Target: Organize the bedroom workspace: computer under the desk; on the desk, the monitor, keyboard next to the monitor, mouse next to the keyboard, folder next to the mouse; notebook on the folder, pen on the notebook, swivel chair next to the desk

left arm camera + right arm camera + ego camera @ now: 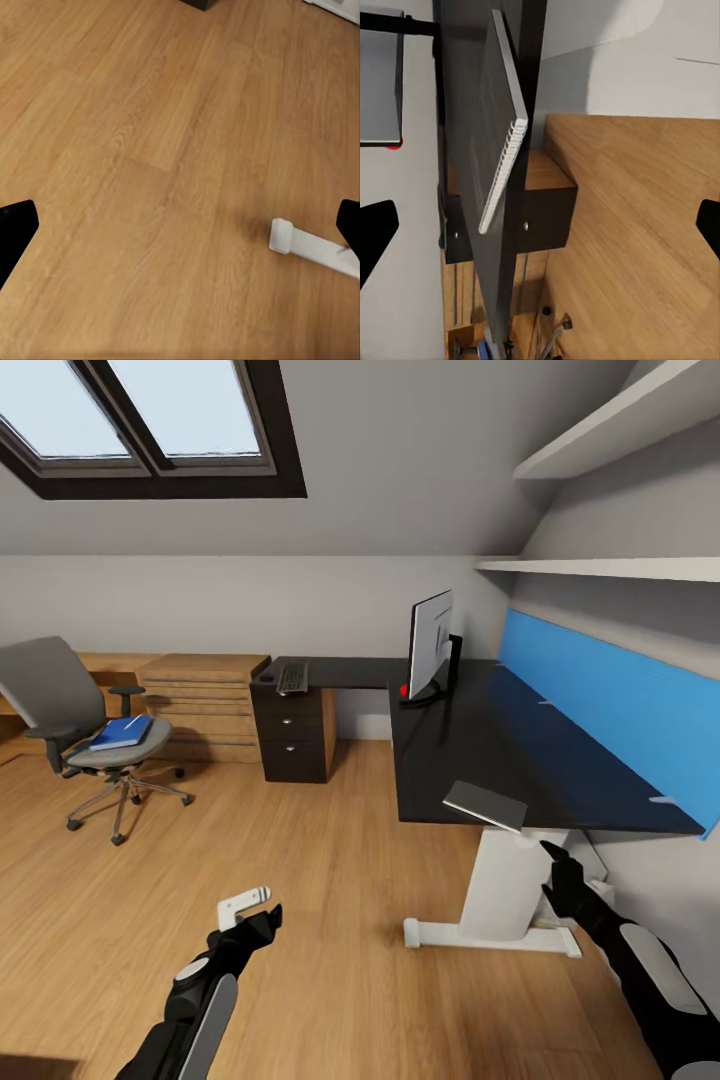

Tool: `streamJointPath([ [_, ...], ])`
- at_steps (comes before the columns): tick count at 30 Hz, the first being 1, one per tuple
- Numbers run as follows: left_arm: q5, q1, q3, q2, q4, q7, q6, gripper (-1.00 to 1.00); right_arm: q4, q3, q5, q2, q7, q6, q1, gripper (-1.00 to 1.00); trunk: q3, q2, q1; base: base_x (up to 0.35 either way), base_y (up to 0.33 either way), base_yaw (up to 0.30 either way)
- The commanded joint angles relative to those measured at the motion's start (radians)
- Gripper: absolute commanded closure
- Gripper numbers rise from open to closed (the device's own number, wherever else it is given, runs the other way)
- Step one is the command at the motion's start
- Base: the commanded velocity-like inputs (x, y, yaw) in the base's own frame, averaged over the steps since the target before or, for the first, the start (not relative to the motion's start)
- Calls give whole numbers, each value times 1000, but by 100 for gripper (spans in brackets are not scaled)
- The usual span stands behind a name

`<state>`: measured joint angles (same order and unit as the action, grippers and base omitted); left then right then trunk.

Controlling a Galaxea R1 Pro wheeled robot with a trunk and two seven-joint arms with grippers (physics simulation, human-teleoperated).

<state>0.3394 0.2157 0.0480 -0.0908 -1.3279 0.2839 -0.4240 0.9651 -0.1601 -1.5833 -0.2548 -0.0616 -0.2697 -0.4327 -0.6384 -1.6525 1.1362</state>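
Your right gripper (pixel 553 852), jaws spread and empty, hangs just in front of the desk (pixel 470 750) edge where the notebook (pixel 485 805) overhangs; left gripper (pixel 262 908), also spread, over bare floor (pixel 150 150).

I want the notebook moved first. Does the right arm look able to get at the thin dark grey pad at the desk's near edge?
Probably yes: the right gripper hangs open just in front of the thin dark grey pad, which overhangs the glossy black desk edge with nothing between them.
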Motion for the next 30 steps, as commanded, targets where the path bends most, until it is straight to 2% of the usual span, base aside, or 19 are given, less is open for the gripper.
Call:
streamJointPath([
  [1, 10, 1, 3, 0, -1, 9, -3, -100, 2, -2, -9, 0, -6, -4, 0, -100, -1, -1, 0, 0, 0, 0],
  [23, 10, 1, 15, 2, 3, 14, -1, -100, -6, 2, -7, -1, -7, -3, 0, -100, -1, -1, 0, 134, 0, 0],
  [30, 10, 1, 15, 2, 3, 15, -2, -100, -14, 5, -5, -1, -9, -3, 0, -100, -1, -1, 0, 34, 0, 0],
])
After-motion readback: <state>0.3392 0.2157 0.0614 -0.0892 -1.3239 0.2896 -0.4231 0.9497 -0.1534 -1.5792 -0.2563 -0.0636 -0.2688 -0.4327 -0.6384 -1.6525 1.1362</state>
